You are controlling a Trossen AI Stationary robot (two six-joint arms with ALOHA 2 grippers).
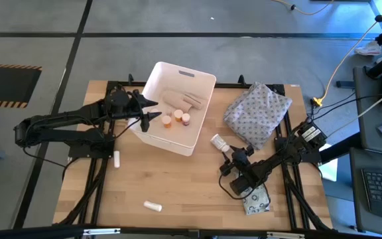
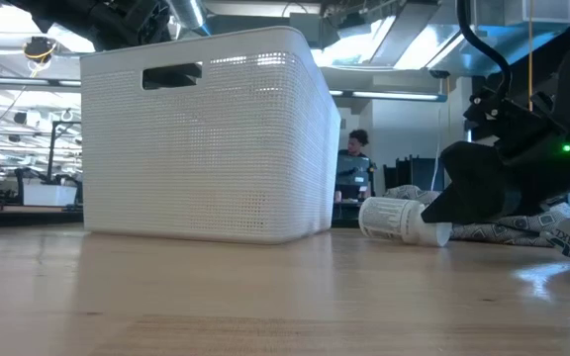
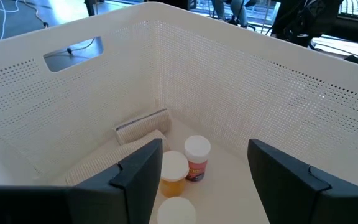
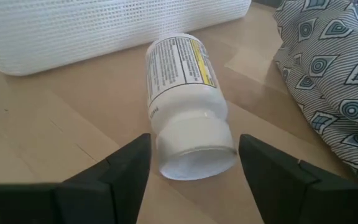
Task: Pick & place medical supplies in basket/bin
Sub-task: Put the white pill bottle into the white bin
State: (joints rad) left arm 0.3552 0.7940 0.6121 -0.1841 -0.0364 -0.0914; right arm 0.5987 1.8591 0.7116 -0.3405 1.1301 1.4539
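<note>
A white pill bottle lies on its side on the table, right of the white bin, with its cap toward my right gripper. That gripper is open and low over the table; its fingers stand either side of the cap without touching it. My left gripper hangs open and empty over the bin's left rim. On the bin's floor stand orange bottles with white caps beside tan bandage rolls. A flat grey ring-printed packet lies under the right arm.
A large grey dotted cloth bundle lies just right of the bottle, close to my right gripper. Two small white vials lie on the wood at the left and near edge. Bare tabletop stretches between the bin and the near edge.
</note>
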